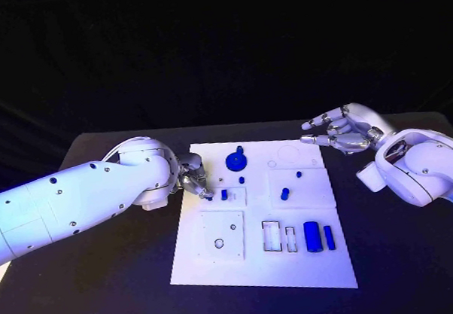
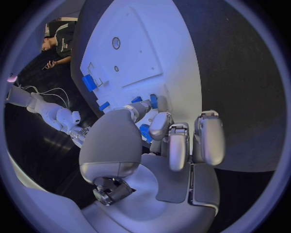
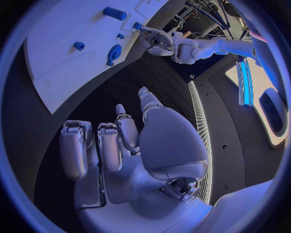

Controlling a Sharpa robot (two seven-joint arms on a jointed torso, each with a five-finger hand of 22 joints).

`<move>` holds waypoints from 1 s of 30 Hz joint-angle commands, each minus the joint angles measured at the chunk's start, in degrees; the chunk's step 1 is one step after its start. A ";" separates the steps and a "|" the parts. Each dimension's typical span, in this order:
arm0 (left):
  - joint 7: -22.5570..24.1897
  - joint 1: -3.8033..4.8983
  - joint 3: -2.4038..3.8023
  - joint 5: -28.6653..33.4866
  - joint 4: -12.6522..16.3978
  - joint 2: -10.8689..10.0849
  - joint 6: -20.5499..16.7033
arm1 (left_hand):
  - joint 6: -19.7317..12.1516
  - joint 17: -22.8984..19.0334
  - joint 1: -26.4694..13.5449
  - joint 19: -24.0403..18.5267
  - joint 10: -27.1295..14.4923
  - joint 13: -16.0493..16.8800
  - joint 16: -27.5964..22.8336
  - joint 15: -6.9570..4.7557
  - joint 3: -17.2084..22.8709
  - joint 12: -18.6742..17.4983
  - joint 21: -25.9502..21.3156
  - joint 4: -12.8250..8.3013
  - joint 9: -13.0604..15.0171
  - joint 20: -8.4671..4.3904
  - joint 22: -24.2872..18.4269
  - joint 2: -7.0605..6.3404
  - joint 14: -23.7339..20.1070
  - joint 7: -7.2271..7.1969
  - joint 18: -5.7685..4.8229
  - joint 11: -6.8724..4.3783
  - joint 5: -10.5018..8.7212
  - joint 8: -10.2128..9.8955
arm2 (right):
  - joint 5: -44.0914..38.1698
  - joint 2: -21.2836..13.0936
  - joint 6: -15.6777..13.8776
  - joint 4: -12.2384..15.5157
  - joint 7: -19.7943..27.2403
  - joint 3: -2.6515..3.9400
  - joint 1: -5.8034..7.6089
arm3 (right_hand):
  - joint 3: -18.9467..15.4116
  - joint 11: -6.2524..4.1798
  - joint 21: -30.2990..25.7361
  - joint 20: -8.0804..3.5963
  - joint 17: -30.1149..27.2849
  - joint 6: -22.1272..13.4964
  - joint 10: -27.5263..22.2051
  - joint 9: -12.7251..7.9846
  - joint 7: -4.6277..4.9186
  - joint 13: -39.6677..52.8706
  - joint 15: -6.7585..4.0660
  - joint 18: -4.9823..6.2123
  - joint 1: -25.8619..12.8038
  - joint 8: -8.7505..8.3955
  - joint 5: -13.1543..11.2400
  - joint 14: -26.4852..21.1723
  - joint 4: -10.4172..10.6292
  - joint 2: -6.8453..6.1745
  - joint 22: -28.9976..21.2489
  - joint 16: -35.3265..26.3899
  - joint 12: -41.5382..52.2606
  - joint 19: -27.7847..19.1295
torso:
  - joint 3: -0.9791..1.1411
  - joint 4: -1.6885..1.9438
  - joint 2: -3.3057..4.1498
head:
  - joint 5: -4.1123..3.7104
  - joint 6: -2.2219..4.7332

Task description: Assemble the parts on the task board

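Blue part (image 1: 224, 194) at left hand (image 1: 193, 177)

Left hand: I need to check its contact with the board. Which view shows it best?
The left wrist view: the left hand has fingertips among blue parts on the board. Head and right wrist views show it small.

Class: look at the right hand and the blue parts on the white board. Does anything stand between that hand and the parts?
Nothing visible does. The right hand hovers, fingers apart and holding nothing, past the board's far right corner. Only bare board lies between it and the nearest blue parts. The left hand works at the opposite edge.
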 commanded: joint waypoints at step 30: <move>-3.75 -0.13 -0.25 4.07 -2.07 2.32 1.17 | 4.17 15.10 -7.72 0.44 1.20 0.94 0.18 -0.32 4.27 1.04 0.08 -1.78 -3.19 -0.54 3.66 0.02 6.03 -1.34 -0.09 -0.64 0.00 -0.94 | -0.10 -0.19 0.73 0.39 0.36 0.01 -0.05 | -0.46 -0.29 -0.36 -0.16 10.02 0.46 0.11 0.10 0.02 3.82 -0.06 0.34 0.26 0.27 0.24 4.78 -0.06 0.70 3.46 -0.22 0.04 0.78 | 0.02 -0.08 0.00 | 0.04 -0.31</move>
